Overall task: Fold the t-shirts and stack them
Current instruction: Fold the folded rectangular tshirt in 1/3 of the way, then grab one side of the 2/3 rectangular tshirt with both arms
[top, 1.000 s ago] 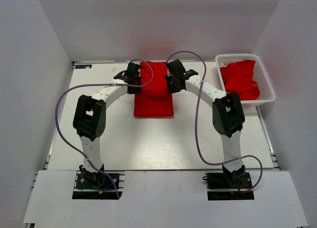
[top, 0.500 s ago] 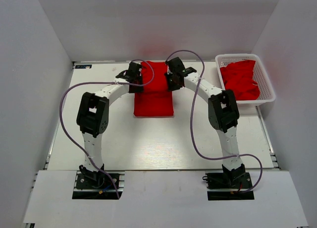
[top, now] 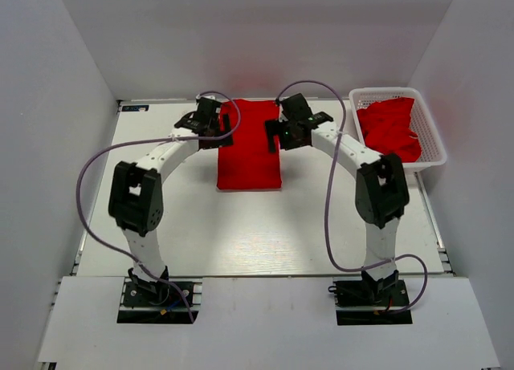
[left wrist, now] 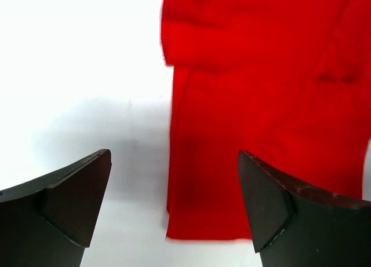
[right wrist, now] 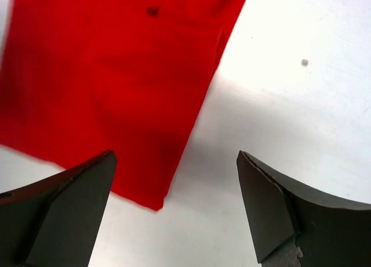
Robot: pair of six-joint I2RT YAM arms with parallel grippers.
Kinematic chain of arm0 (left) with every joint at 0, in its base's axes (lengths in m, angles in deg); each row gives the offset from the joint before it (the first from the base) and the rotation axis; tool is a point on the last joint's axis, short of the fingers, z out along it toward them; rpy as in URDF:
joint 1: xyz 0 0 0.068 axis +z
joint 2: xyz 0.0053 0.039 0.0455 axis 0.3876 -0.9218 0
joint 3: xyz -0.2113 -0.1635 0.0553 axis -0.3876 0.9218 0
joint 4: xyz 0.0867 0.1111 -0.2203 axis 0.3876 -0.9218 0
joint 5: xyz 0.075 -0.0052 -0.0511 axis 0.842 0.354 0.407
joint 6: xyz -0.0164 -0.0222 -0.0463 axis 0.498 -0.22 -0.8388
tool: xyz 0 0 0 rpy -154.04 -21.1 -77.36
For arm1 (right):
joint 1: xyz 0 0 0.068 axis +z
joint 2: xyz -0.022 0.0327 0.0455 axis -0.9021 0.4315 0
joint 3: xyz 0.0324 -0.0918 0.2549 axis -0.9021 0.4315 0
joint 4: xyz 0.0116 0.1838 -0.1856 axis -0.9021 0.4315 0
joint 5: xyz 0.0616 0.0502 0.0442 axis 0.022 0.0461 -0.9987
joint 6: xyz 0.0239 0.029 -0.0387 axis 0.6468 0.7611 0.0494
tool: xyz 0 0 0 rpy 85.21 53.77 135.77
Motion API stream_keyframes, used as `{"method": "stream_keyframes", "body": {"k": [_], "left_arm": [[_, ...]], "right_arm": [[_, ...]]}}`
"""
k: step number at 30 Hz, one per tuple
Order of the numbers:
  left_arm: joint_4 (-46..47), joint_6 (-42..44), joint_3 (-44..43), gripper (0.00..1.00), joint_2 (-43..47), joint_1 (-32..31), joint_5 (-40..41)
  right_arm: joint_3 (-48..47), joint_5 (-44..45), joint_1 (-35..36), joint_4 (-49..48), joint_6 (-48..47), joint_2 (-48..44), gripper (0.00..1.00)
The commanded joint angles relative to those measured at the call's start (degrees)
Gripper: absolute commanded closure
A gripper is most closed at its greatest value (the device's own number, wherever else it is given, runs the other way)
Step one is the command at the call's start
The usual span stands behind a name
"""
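At the near edge of the white surface the 2 white and black arms are bolted side by side. A lilac cable loops out from each one. The near half of the surface is bare in front of them.

Past the middle, towards the far edge, lies a folded bright red cloth t-shirt. It is a flat, upright rectangle, its short near edge straight and square to the surface's near edge, and its far end reaches almost to the far edge.

Both arms bend inward to this shirt, 1 on each side of its far half. The left claw sits at the shirt's left edge and the right claw at its right edge.

In the left wrist view the 2 dark fingers stand wide apart with nothing between them. The shirt's left edge and near left corner lie in the gap below, with white surface to the left of the edge and a folded-over sleeve further up.

In the right wrist view the fingers are spread just as wide and hold nothing. The shirt's right edge and a corner run down between them, with cloth under the left finger and bare surface under the right. Whether any fingertip touches the cloth I cannot tell.

In the far right corner stands a white plastic lattice basket, holding a loose heap of crumpled red t-shirts, well apart from the folded one.
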Motion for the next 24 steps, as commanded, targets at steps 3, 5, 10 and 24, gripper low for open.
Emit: {"method": "stream_keyframes", "body": {"k": [3,5,10,24], "left_arm": [[-0.3,-3.0,11.4,0.0,15.3,-0.3,0.4],[0.4,-3.5,15.9,0.0,17.9,-0.9,-0.1],[1.7,-4.8,23.4,0.0,20.9,-0.9,-5.6],[6.0,-3.0,25.5,0.0,12.9,-1.4,-7.5]], "right_arm": [[10.6,-6.9,0.4,-5.6,-0.8,-10.5,0.1],[12.0,-8.6,0.9,-5.5,-1.3,-12.8,0.1],[23.6,-8.7,1.1,-10.8,2.8,-16.6,0.1],[27.1,1.1,2.3,-13.7,15.0,-13.0,0.1]]}}
